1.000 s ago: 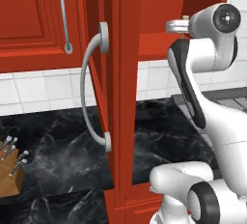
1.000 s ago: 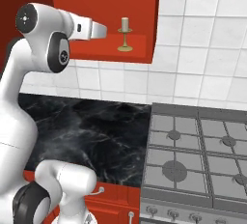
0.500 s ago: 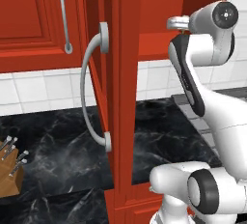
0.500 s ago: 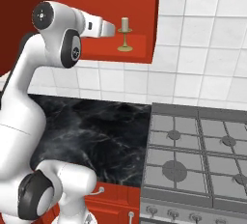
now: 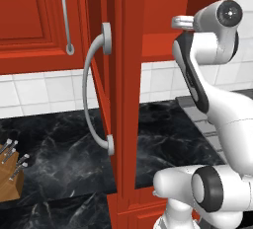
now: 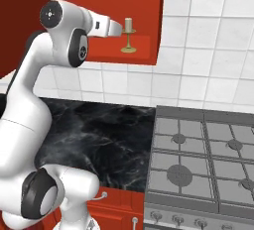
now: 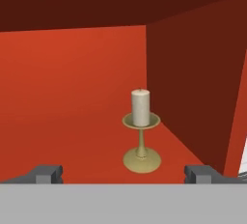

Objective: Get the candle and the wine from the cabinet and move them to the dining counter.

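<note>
The hand (image 7: 125,174) stood fully open, its two dark fingertips (image 7: 46,174) set wide apart and gripping nothing. It was raised to the level of the cabinet (image 6: 144,6) shelf and pointed into the open compartment. In the hand view the candle (image 7: 141,130) stood upright between the lines of the two fingertips, a little beyond them and not touching either one.

The candle – a short cream stub in a brass-gold stemmed holder with a round foot – rested on the red shelf floor, near the right inner wall of the cabinet. In the right base view the candle (image 6: 128,35) sat just beyond the tip of the hand (image 6: 117,28), close to the front edge of the shelf, with the white-tile wall to its right.

In the left base view the open cabinet door (image 5: 116,99) was seen edge-on, with its long curved silver handle (image 5: 96,87) facing left. A second closed door carried a straight bar handle (image 5: 65,20) further left. Below lay the black marble worktop (image 5: 64,154), with a wooden knife block (image 5: 10,178) at its near left corner. A grey gas hob (image 6: 198,159) lay to the right of the worktop – seen in the right base view
</note>
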Controlling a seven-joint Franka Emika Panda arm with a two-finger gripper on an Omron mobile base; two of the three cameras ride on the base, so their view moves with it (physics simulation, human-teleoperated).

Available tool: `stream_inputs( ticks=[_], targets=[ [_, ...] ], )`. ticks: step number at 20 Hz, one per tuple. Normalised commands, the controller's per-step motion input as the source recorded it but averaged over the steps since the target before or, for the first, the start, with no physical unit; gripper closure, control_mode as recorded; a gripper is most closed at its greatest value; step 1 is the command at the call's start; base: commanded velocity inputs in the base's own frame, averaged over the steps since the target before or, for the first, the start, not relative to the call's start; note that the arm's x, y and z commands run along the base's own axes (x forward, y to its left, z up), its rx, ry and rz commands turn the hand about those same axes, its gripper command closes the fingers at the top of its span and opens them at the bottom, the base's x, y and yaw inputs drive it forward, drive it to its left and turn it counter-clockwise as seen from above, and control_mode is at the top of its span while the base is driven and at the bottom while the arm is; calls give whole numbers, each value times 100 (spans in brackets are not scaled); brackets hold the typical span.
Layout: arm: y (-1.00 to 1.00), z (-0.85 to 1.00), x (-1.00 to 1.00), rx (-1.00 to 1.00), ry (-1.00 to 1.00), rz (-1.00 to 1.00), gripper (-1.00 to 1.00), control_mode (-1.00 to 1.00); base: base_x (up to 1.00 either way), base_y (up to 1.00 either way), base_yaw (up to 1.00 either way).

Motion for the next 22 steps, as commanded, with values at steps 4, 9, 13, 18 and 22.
stream_inputs(
  ticks=[4, 9, 13, 18, 22],
  targets=[
    [0, 0, 17, 0, 0, -1, -100, -100, 0, 0, 0],
    [-1, 0, 17, 0, 0, -7, -100, -100, 0, 0, 0],
    [-4, -12, 11, 0, -2, -11, -100, -100, 0, 0, 0],
    [0, -3, 15, 0, -1, -10, -100, -100, 0, 0, 0],
    [0, -1, 18, 0, -1, -9, -100, -100, 0, 0, 0]
  ],
)
